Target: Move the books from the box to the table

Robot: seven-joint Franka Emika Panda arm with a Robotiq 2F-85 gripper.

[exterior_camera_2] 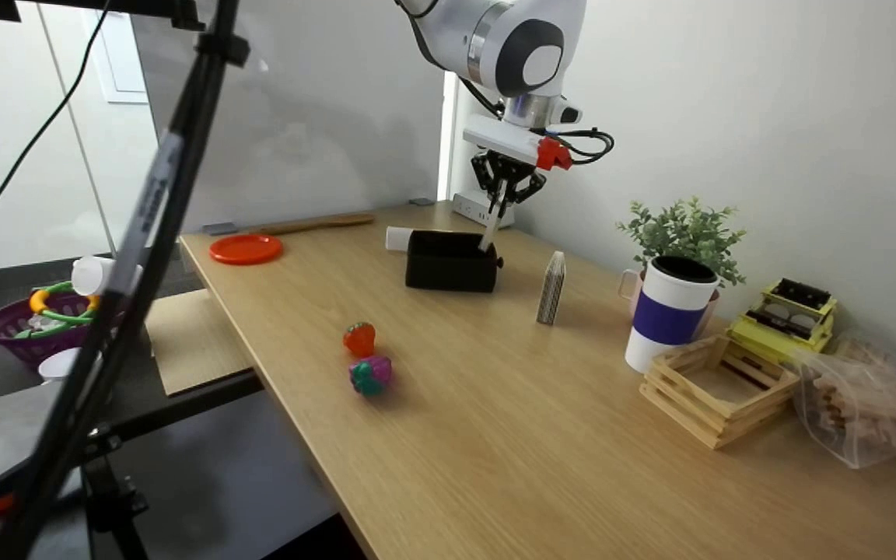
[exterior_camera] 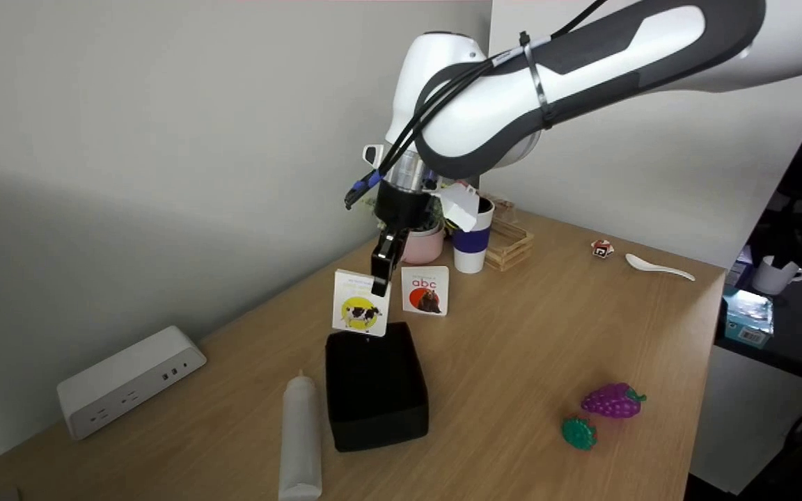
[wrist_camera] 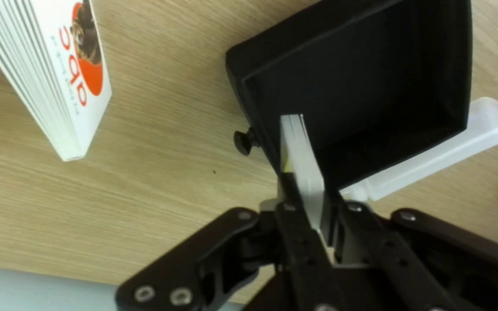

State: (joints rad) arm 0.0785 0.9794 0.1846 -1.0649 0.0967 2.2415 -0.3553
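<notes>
The end effector point(exterior_camera_2: 498, 205) pinches the cow book point(exterior_camera: 361, 306), slightly tilted, at the rim of the box point(exterior_camera: 383, 428), nearer the worktop point(exterior_camera: 512, 362) edge along the wall point(exterior_camera: 108, 174). Clearance I cannot tell, so better lift straight, then lower gently beside the standing abc book point(exterior_camera: 425, 291).

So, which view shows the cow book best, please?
An exterior view, where the cow book shows most of its cover; the wrist view and an exterior view show the cow book mainly edge-on.
</notes>
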